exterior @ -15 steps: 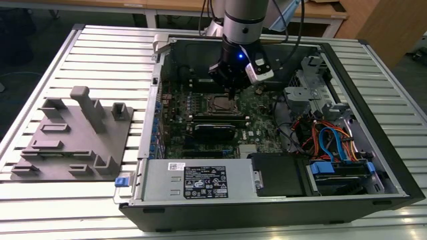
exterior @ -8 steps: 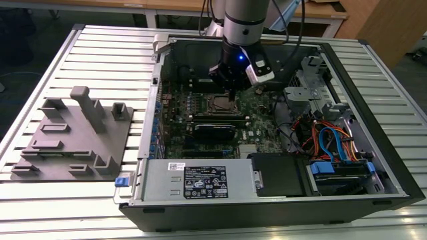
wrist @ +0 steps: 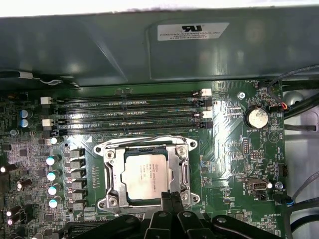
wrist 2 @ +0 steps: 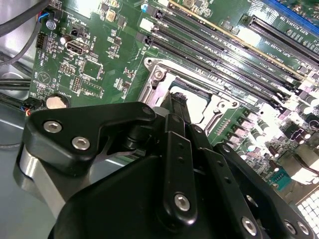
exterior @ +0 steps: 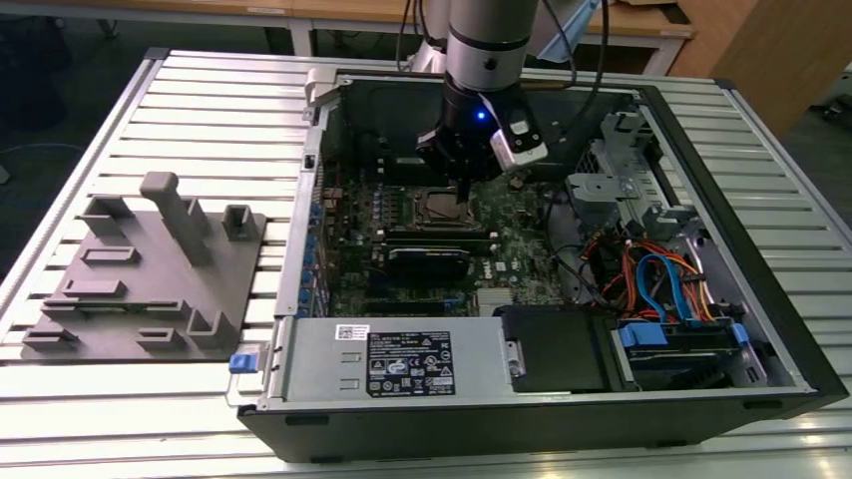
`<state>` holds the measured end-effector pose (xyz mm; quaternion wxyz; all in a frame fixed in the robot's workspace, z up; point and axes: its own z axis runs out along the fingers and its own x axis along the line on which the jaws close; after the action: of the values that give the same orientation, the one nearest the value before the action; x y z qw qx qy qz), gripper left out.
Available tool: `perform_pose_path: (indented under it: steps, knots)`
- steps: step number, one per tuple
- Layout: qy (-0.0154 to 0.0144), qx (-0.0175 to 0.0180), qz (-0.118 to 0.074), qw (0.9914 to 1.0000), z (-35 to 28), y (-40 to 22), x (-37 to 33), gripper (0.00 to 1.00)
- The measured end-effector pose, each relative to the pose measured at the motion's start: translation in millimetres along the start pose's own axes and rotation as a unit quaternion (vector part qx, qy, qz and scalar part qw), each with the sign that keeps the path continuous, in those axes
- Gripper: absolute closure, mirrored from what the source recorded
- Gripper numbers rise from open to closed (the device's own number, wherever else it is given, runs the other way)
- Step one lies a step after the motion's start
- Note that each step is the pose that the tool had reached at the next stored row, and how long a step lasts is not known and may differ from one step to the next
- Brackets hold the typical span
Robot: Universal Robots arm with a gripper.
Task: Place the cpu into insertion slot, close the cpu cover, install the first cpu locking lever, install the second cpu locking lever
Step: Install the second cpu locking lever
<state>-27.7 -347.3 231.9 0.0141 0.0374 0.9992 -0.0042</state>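
The cpu [wrist: 144, 174], a silver-grey square chip, lies flat in the insertion slot [wrist: 108, 151] on the green board. The cpu cover [wrist: 174, 164], a grey metal frame, lies down around the chip. My gripper [wrist: 170, 198] is shut with nothing between its black fingers, and its tip sits at the socket's edge beside the cover. The second wrist view has the fingertips [wrist 2: 175, 102] right over the socket rim [wrist 2: 157, 74], with the chip [wrist 2: 197, 102] partly hidden behind them. In the exterior view my gripper [exterior: 460, 183] hangs just above the socket [exterior: 440, 208] inside the open computer case.
Long black memory slots [wrist: 129, 107] run beside the socket, with a coin battery [wrist: 256, 118] and a row of capacitors [wrist: 51, 175] nearby. The case wall [wrist: 124, 50] stands close behind. A grey fixture plate [exterior: 147, 284] lies outside the case; cables [exterior: 659, 279] and the power supply [exterior: 399, 359] are inside it.
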Motion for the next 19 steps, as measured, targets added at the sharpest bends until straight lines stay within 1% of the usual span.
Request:
perform_pose_path:
  steps: [6,9,12,14,16,17,19]
  knots:
    - [0.0000,0.0000,0.000,1.00000,0.0,-0.4,0.0,0.90]
    - [0.0000,0.0000,0.000,1.00000,0.1,-4.2,-0.3,0.90]
    - [0.0003,-0.0001,0.000,1.00000,0.1,-9.4,-0.7,0.90]
    - [0.0011,-0.0001,0.000,1.00000,0.2,-13.1,-1.0,0.90]
    - [0.0034,-0.0004,0.000,0.99999,0.2,-16.4,-1.5,0.90]
    - [0.0044,-0.0008,0.000,0.99999,0.2,-17.5,-1.8,0.90]
    - [0.0049,-0.0009,0.000,0.99999,0.2,-18.0,-1.9,0.90]
